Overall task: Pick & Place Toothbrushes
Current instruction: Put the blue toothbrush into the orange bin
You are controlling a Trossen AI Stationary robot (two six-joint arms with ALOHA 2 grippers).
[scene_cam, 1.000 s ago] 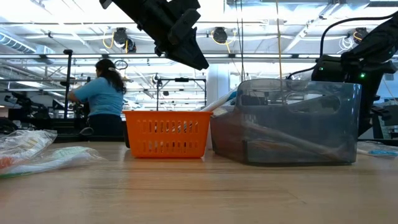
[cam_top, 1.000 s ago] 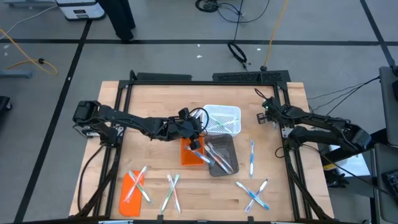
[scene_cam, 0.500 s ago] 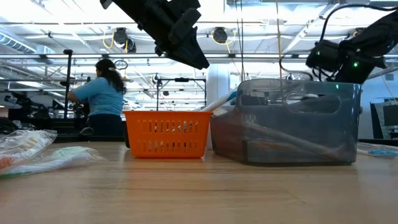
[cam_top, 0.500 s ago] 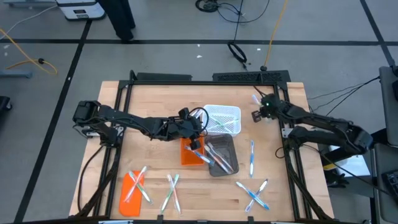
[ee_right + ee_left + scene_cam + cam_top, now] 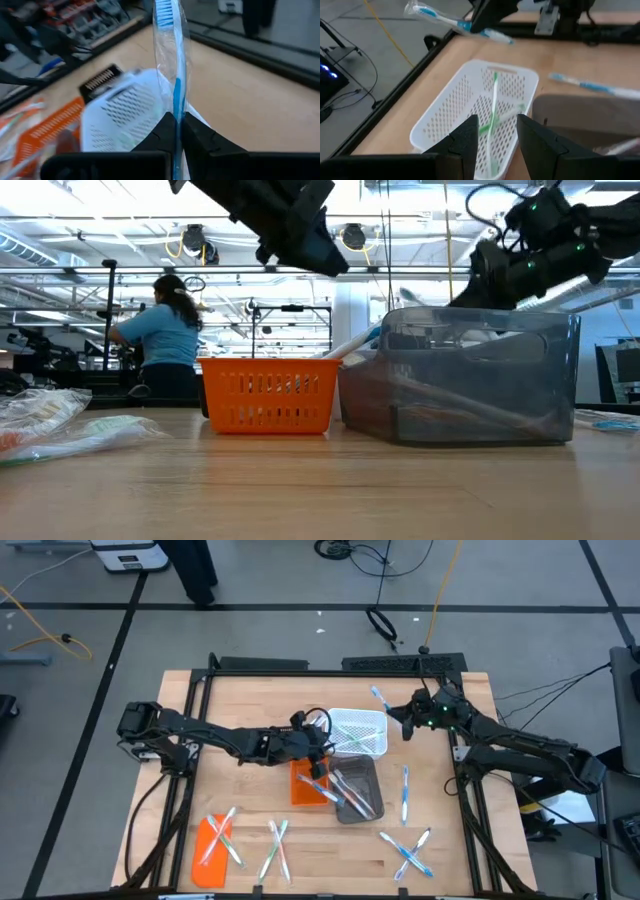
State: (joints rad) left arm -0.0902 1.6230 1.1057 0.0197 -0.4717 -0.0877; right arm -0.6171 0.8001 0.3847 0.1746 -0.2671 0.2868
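The right gripper [image 5: 398, 720] hangs just beside the white basket [image 5: 357, 732], its jaws clenched on a wrapped blue toothbrush [image 5: 173, 60] held in the air above the tabletop [image 5: 250, 700]. The left gripper [image 5: 325, 748] hovers over the orange basket [image 5: 266, 394] next to the white basket, jaws parted and holding nothing. A grey bin [image 5: 357, 790] sits just beside the white basket; more toothbrushes [image 5: 405, 790] lie loose on the tabletop farther off.
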